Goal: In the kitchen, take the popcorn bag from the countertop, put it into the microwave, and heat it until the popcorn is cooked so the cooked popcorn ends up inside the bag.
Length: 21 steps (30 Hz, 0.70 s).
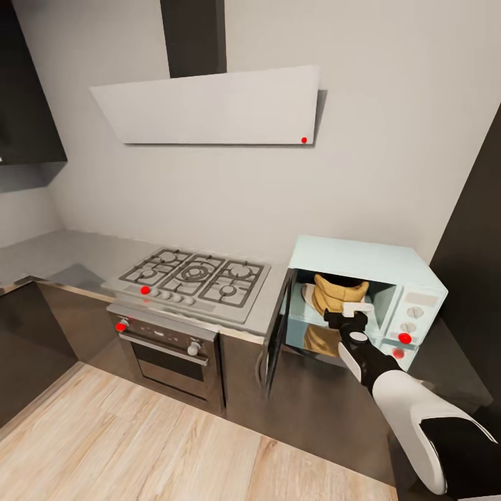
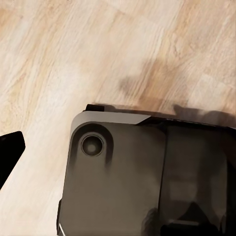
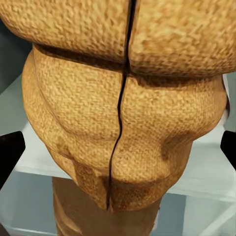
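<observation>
The pale blue microwave [image 1: 417,278] stands on the countertop [image 1: 62,254] at the right, its dark glass door [image 1: 275,341] swung wide open to the left. Inside it the tan-brown popcorn bag [image 1: 334,292] stands upright on the glass plate. My right gripper [image 1: 351,313] reaches into the cavity at the bag's front. In the right wrist view the ridged bag [image 3: 123,113] sits very close, and the right gripper [image 3: 118,147] is open, with its dark fingertips [image 3: 10,152] far apart on either side of the bag. My left gripper [image 2: 118,152] hangs low over the floor. No popcorn shows.
A silver gas hob [image 1: 191,275] and the steel oven [image 1: 170,355] below it stand left of the microwave, under a white hood [image 1: 209,104]. Dark cabinets line the left and right. The robot's dark base [image 2: 142,177] lies on the pale wood floor [image 1: 139,445].
</observation>
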Available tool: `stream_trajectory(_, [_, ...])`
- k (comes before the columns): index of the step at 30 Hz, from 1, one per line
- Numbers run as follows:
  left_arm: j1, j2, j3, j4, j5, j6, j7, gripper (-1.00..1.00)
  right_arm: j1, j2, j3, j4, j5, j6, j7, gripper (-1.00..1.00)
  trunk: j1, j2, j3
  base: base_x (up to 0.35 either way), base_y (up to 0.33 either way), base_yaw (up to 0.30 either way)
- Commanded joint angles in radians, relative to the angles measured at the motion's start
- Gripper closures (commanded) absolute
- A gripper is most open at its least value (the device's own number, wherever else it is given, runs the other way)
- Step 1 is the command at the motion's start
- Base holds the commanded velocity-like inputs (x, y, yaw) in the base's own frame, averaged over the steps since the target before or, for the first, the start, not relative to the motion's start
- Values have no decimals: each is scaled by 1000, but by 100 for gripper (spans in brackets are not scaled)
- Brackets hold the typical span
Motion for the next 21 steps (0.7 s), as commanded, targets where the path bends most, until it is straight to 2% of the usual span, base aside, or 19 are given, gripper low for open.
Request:
stream_trajectory(1, [-1,-1,4,1,0,-3,1,-100,-1,-1,8,1,-5,-2,-6,-100,1,-2,-2,4,0,0])
stream_trajectory(5, [-2,-1,4,1,0,-3,1,-100,-1,-1,9,1,0,-1,-6,-100,1,-2,-2,21,0,0])
stream_trajectory(9, [-1,-1,4,1,0,-3,1,-100,-1,-1,10,1,2,-1,-6,-100,1,-2,-2,214,0,0])
stream_trajectory(14, [-2,-1,4,1,0,-3,1,-100,-1,-4,13,3,2,-3,-6,-100,1,-2,-2,44,0,0])
stream_trajectory(18, [-1,-1,4,1,0,-3,1,-100,0,-4,15,6,3,-3,-6,-100,1,-2,-2,217,-51,0])
stream_trajectory(21, [-1,-1,4,1,0,-3,1,-100,1,-4,16,6,3,-3,-6,-100,1,-2,-2,47,-13,0])
